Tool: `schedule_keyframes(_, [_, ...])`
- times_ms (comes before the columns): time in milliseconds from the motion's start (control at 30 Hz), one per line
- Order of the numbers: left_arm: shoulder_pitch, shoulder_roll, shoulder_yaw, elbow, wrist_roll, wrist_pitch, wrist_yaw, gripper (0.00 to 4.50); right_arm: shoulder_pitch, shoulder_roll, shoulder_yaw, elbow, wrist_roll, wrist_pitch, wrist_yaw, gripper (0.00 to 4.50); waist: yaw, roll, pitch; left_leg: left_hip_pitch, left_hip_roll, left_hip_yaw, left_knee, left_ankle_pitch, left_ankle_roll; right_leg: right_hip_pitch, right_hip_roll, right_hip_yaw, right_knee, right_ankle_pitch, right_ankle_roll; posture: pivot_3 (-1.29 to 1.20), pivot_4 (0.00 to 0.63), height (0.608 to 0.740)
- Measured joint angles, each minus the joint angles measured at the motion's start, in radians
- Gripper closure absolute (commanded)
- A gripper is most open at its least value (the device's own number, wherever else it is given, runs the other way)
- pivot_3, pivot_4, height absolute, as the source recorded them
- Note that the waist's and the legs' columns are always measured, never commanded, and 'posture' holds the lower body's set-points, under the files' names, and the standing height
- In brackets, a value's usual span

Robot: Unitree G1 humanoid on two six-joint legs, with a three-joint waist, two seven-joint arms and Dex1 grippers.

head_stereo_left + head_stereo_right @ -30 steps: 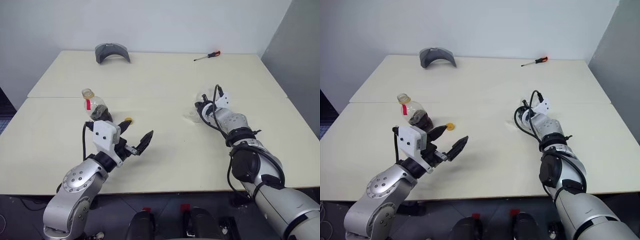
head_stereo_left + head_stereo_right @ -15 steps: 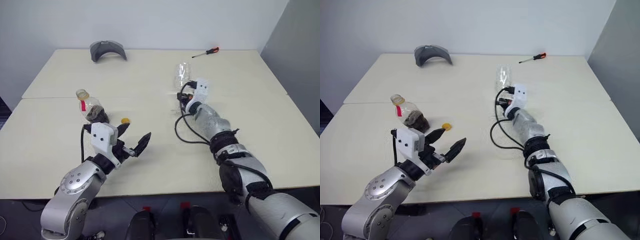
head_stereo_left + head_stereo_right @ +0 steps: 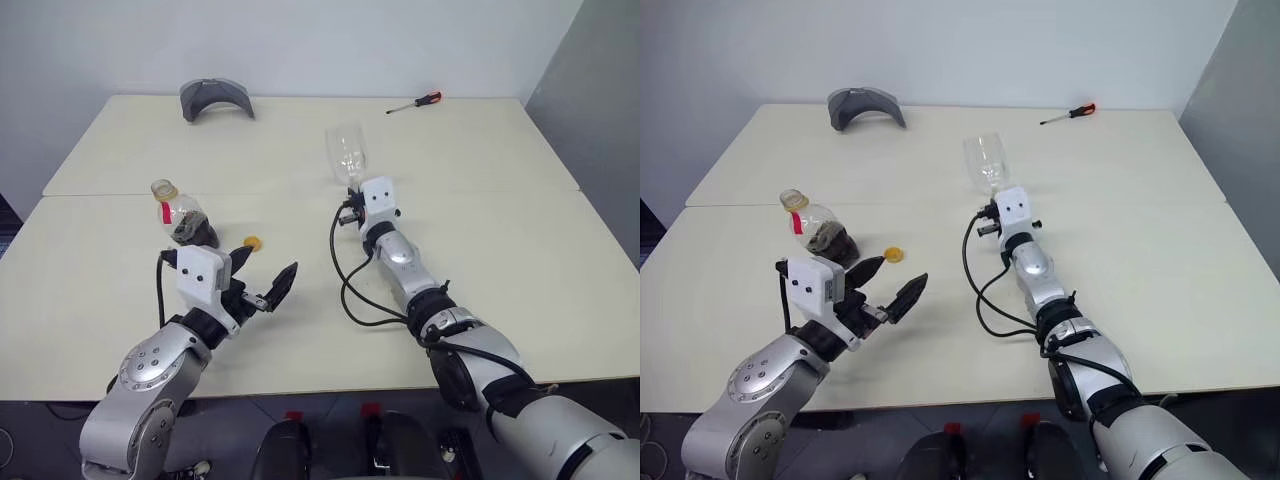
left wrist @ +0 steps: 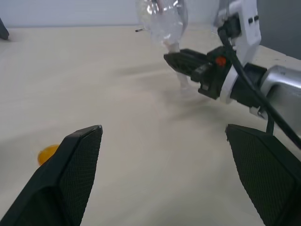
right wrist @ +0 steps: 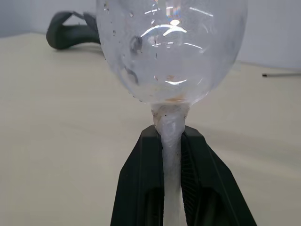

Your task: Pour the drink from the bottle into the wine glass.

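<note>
Because the pour needs an upright target, the right gripper (image 5: 171,176) pinches the thin stem of the clear round-bowled wine glass (image 3: 346,155) mid-table, forearm stretched forward, while the left gripper (image 3: 262,283) hangs splayed and empty near the uncapped, dark-drink plastic bottle (image 3: 182,216).
</note>
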Motion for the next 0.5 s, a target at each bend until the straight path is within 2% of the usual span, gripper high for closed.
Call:
schedule_keyframes(267, [-0.003, -0.006, -0.016, -0.004, 0.000, 0.000, 0.011, 0.00, 0.037, -0.010, -0.022, -0.066, 0.016, 0.055, 0.040, 4.32, 0.001, 0.000, 0.000, 0.002, 0.000, -0.001, 0.001, 0.000, 0.000, 0.002, 0.000, 0.000, 0.002, 0.000, 0.000, 0.00, 0.150, 0.740])
schedule_keyframes(500, [0.005, -0.008, -0.022, -0.005, -0.001, 0.000, 0.017, 0.00, 0.131, -0.064, -0.028, -0.262, 0.039, 0.175, 0.094, 4.32, 0.008, -0.001, -0.001, 0.002, -0.001, -0.001, 0.001, 0.000, 0.000, 0.002, 0.000, -0.001, 0.002, 0.000, 0.000, 0.00, 0.150, 0.740])
